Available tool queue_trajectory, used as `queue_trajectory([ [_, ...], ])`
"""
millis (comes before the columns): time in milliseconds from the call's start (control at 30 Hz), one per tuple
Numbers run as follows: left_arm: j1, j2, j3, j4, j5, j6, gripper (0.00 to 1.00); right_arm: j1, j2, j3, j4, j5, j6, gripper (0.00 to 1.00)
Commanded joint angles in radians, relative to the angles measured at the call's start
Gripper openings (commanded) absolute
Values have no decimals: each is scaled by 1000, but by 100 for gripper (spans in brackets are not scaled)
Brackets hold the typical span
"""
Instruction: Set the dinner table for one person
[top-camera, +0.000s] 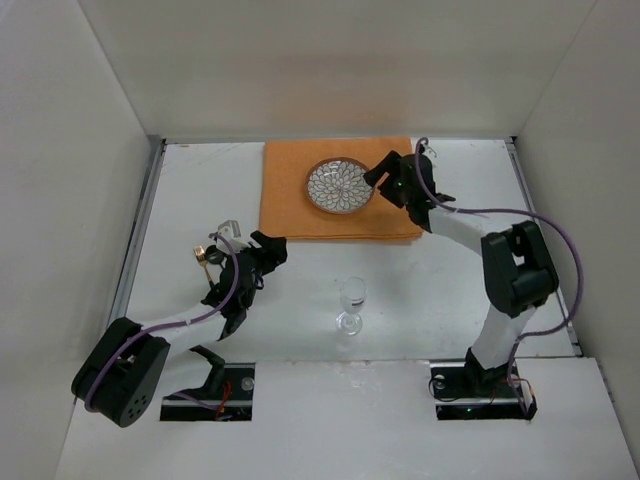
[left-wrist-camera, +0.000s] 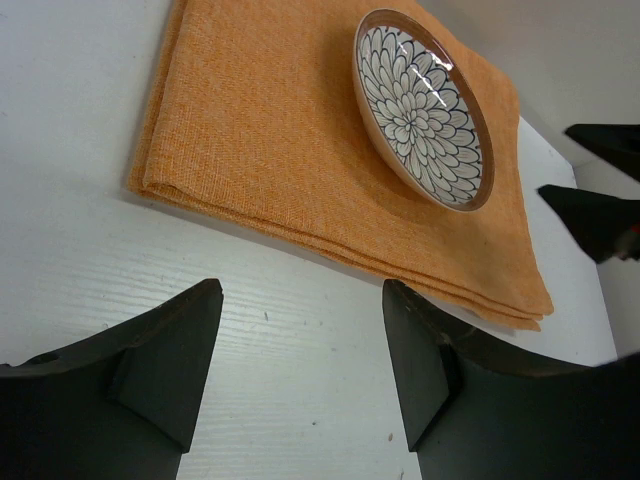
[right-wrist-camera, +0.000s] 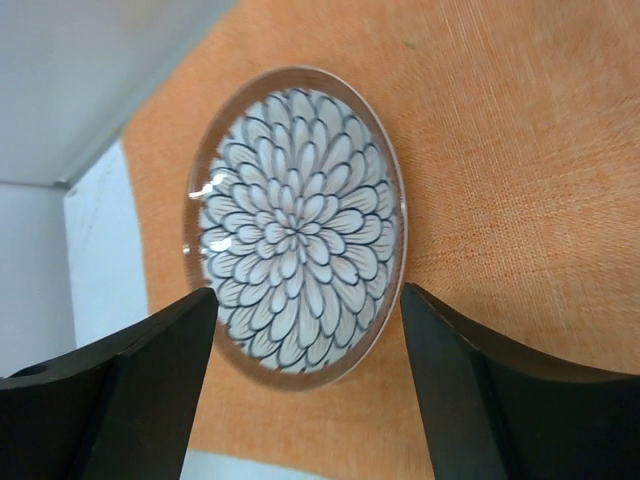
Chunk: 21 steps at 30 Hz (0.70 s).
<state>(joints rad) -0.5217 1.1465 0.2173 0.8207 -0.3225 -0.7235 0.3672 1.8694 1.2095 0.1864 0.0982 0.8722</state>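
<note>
1. Left arm: stretched low over the large flat plain white bench from the near-left base. Forearm angled toward the far right, wrist short of the near-left corner of the orange rectangular woven cloth.
2. Left gripper: black fingers spread wide, with only bare bench surface between them. Aimed at the cloth's near edge and apart from it.
3. Right arm: rising from the near-right base with the elbow high. Forearm sloping far and leftward across the cloth's right edge.
4. Right gripper: fingers spread, holding nothing. Poised at the right rim of the round shallow plate with a dark-lined white petal pattern and brown rim. Clear of that rim in the left wrist view; height above the cloth not discernible.
5. Bench: beneath everything, with thin metal rails along its left and right edges.
6. Cloth: folded in layers, lying flat on the far-centre part of the bench.
7. Plate: flat on the cloth, near its middle.
8. Clear stemmed wine glass: upright on bare bench, nearer than the cloth and apart from it. Between the two arms, touching neither, closer to the left gripper.
9. Small metallic pieces, one brass-coloured, just left of the left wrist: too small to tell whether on the bench or part of the arm.
</note>
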Motion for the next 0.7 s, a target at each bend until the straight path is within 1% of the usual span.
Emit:
queue_trajectory([
  [0,-1,-14,-10,38,-15,-8,63,-1,-166,-65,53,12,-105,81],
  [67,-1,-13,-10,38,-15,-8,63,0,-243,-114,30,18,-145,84],
  [133,-1,-8,-9,38,-15,-8,63,3,-327,-165,-1,23,-188,85],
  [167,-1,-7,-9,38,-15,-8,63,3,-378,-189,-19,17,-209,84],
  [200,-2,-7,-9,38,-15,-8,63,3,-430,-209,-45,9,-234,81],
  [233,-4,-5,-7,38,-15,-8,63,11,-487,-228,-73,3,-261,73],
  [333,-13,-1,-6,41,-13,-11,63,67,-649,-237,-195,-12,-324,35],
  [367,-14,4,-4,44,-13,-13,63,90,-695,-228,-244,-6,-343,24],
  [400,-16,7,-4,44,-12,-14,63,117,-735,-214,-298,-2,-360,17],
  [433,-16,12,-3,44,-12,-14,63,140,-769,-197,-358,1,-377,14],
  [467,-16,15,-2,44,-10,-16,63,164,-797,-177,-417,9,-395,13],
  [533,-16,21,-1,44,-10,-16,63,225,-846,-148,-533,38,-426,15],
  [567,-14,21,1,44,-10,-16,63,262,-866,-137,-585,52,-440,17],
  [667,-8,9,-1,40,-7,-17,63,370,-894,-110,-724,89,-464,30],
])
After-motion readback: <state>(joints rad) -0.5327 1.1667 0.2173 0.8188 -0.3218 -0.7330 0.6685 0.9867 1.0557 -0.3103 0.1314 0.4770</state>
